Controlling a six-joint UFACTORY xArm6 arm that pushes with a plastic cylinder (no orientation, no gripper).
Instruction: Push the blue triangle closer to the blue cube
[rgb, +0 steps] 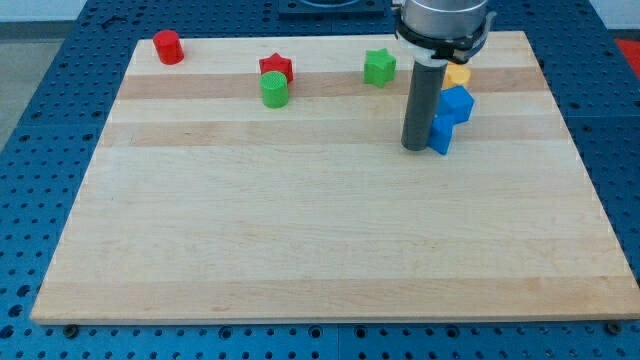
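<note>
My tip (415, 147) rests on the board at the view's upper right. It touches the left side of the blue triangle (442, 133). The blue cube (457, 104) sits just above and to the right of the triangle, touching it. The rod hides the left part of both blue blocks.
A yellow block (458, 74) sits just above the blue cube. A green star (379, 67) lies left of the rod. A red star (276, 68) and a green cylinder (274, 90) sit at top centre. A red cylinder (168, 47) stands at top left. The wooden board (300, 230) lies on a blue perforated table.
</note>
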